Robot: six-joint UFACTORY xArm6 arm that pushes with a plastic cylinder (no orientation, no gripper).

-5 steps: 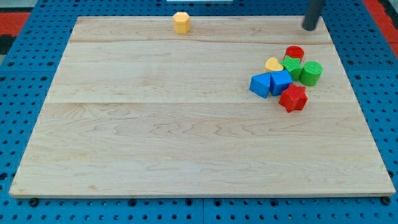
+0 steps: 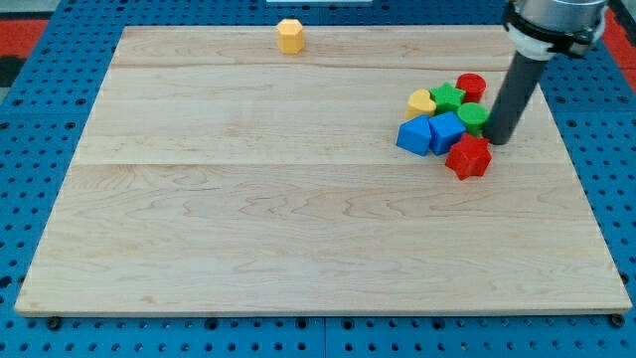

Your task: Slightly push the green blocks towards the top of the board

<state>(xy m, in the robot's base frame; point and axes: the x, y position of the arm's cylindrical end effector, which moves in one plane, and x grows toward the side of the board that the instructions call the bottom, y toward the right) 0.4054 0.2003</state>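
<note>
Green cylinder (image 2: 474, 119) touches my tip (image 2: 500, 140) on its right; the rod has no jaws. Pushing sideways could scatter the green star (image 2: 448, 97) and red cylinder (image 2: 471, 86).

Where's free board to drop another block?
Whole view's left half and bottom strip are bare, below the yellow block. Crowded at the view's right: red cylinder, green star, green cylinder, blue blocks, with my tip against that green cylinder.

- One view, raised before the board's (image 2: 298, 219) near edge, looking down and across it.
- Far enough to frame nearly the whole board.
</note>
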